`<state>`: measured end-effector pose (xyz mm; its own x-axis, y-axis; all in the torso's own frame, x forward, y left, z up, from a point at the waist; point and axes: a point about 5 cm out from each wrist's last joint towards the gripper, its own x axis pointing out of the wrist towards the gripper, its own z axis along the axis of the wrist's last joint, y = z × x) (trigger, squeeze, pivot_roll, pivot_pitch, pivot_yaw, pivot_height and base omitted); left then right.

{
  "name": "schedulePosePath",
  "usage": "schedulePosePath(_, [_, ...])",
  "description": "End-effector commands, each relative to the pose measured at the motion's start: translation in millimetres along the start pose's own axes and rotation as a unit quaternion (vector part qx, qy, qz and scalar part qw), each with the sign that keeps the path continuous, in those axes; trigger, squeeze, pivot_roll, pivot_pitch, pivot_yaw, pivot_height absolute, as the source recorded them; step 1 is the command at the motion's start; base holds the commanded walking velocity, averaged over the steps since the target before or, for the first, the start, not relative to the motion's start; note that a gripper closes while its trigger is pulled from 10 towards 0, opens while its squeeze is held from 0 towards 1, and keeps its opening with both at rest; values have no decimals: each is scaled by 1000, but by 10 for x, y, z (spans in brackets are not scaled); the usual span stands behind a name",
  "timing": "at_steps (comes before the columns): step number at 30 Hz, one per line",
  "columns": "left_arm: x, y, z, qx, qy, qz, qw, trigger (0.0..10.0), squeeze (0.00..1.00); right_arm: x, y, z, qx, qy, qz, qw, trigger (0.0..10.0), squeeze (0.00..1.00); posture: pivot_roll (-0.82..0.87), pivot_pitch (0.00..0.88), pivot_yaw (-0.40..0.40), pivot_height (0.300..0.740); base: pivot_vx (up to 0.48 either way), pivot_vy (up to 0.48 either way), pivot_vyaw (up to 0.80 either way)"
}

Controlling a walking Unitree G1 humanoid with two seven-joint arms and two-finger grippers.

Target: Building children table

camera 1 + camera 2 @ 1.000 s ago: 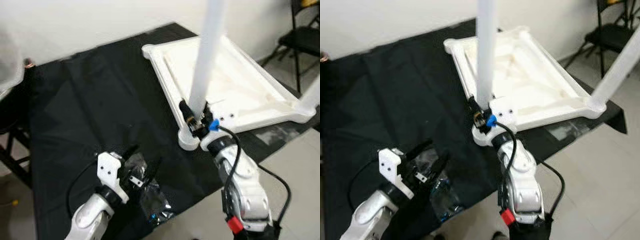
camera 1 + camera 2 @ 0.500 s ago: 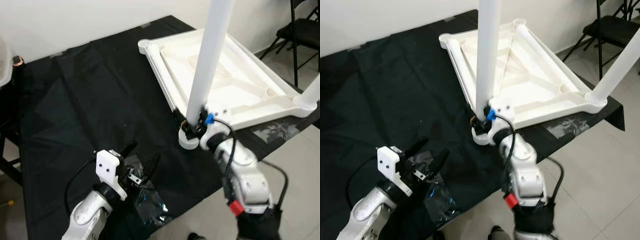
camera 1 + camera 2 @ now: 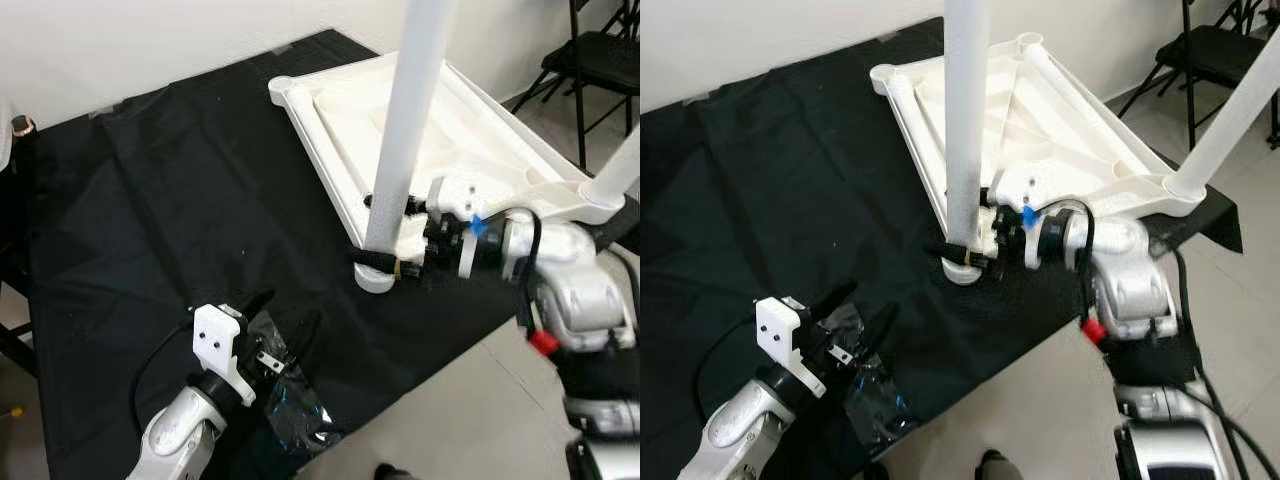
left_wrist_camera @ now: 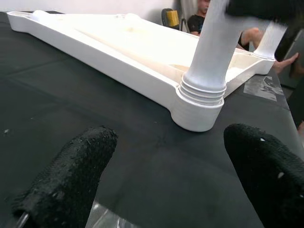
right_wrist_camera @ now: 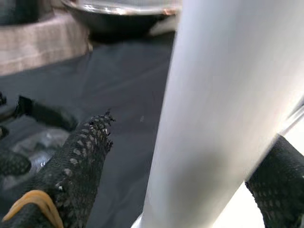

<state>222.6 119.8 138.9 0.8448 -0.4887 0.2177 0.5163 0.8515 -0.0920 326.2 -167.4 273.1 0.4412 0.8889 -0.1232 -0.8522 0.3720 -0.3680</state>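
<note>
The white tabletop (image 3: 480, 150) lies upside down on a black cloth (image 3: 180, 200). A white table leg (image 3: 405, 120) stands upright in the near corner socket (image 3: 375, 278). My right gripper (image 3: 380, 232) reaches in from the right, open around the base of this leg with one black finger on each side; in the right wrist view the leg (image 5: 223, 109) sits between the fingers (image 5: 85, 156). A second leg (image 3: 620, 170) rises from the right corner. My left gripper (image 3: 285, 312) hovers open low over the cloth, facing the socket (image 4: 197, 109), empty.
A clear plastic bag (image 3: 295, 400) lies on the cloth under my left gripper, near the cloth's front edge. A black folding chair (image 3: 600, 50) stands at the back right on the tiled floor. A person (image 4: 204, 19) sits beyond the tabletop.
My right arm has swung from below the corner round to its right side, with the gripper still around the leg's base. The left gripper has stayed in place. The camera has shifted a little.
</note>
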Motion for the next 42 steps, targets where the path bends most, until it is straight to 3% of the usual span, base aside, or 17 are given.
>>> schedulePosePath(1, [-41, 3, -20, -3, 9, 4, 1000, 10000, 0, -16, 0, -60, 5, 4, 25, 1000, 10000, 0, 48, 218, 44, 740, 0, 0, 0])
schedulePosePath(8, [-53, -2, -11, -3, 10, 6, 1000, 10000, 0, -105, -92, -44, 0, 8, 48, 999, 10000, 0, 56, 225, 47, 740, 0, 0, 0])
schedulePosePath(9, [-53, -2, -10, -3, 10, 6, 1000, 10000, 0, -115, -97, -44, 1, 9, 50, 999, 6784, 0, 54, 227, 47, 740, 0, 0, 0])
schedulePosePath(10, [-53, -2, -10, -3, 10, 6, 1000, 10000, 0, -115, -97, -44, 1, 9, 50, 999, 6784, 0, 54, 227, 47, 740, 0, 0, 0])
schedulePosePath(11, [-52, -3, -10, -4, 10, 5, 1000, 10000, 0, -127, -96, -44, 3, 7, 59, 998, 0, 0, 53, 228, 48, 740, 0, 0, 0])
schedulePosePath(23, [-36, -4, -13, -6, 8, 6, 1000, 10000, 0, -193, 5, -177, 26, 11, 79, 997, 0, 0, 42, 225, 44, 740, 0, 0, 0])
schedulePosePath(27, [-40, 7, -8, -7, 7, 7, 1000, 10000, 0, 74, 302, -444, 83, 5, 24, 996, 0, 0, 24, 231, 38, 740, 0, 0, 0])
schedulePosePath(28, [-40, 7, -8, -7, 7, 7, 1000, 10000, 0, 74, 302, -444, 83, 5, 24, 996, 0, 0, 24, 231, 38, 740, 0, 0, 0])
schedulePosePath(29, [-41, 8, -5, -7, 7, 6, 1000, 10000, 0, 331, 438, -658, 124, 36, -101, 987, 0, 0, 21, 232, 32, 740, 0, 0, 0])
schedulePosePath(30, [-41, 8, -5, -7, 7, 6, 1000, 10000, 0, 331, 438, -658, 124, 36, -101, 987, 0, 0, 21, 232, 32, 740, 0, 0, 0])
schedulePosePath(31, [-42, 10, -3, -7, 7, 6, 1000, 10000, 0, 429, 526, -762, 140, 57, -175, 973, 0, 0, 23, 233, 32, 740, 0, 0, 0])
schedulePosePath(32, [-42, 10, -3, -7, 7, 6, 1000, 10000, 0, 429, 526, -762, 140, 57, -175, 973, 0, 0, 23, 233, 32, 740, 0, 0, 0])
schedulePosePath(33, [-41, 12, 0, -6, 7, 7, 1000, 10000, 0, 514, 807, -872, 181, 65, -257, 947, 0, 0, 26, 234, 35, 740, 0, 0, 0])
schedulePosePath(35, [-37, 22, 3, -5, 7, 7, 1000, 10000, 0, 617, 1162, -860, 254, 57, -320, 911, 0, 0, 25, 237, 41, 740, 0, 0, 0])
schedulePosePath(38, [-29, 19, -5, -6, 7, 6, 1000, 10000, 0, 693, 1203, -770, 259, 47, -321, 910, 0, 0, 9, 234, 42, 740, 0, 0, 0])
schedulePosePath(42, [-4, -11, -14, -9, 5, 3, 1000, 10000, 0, 718, 1103, -695, 233, 42, -312, 920, 0, 0, 11, 231, 21, 740, 0, 0, 0])
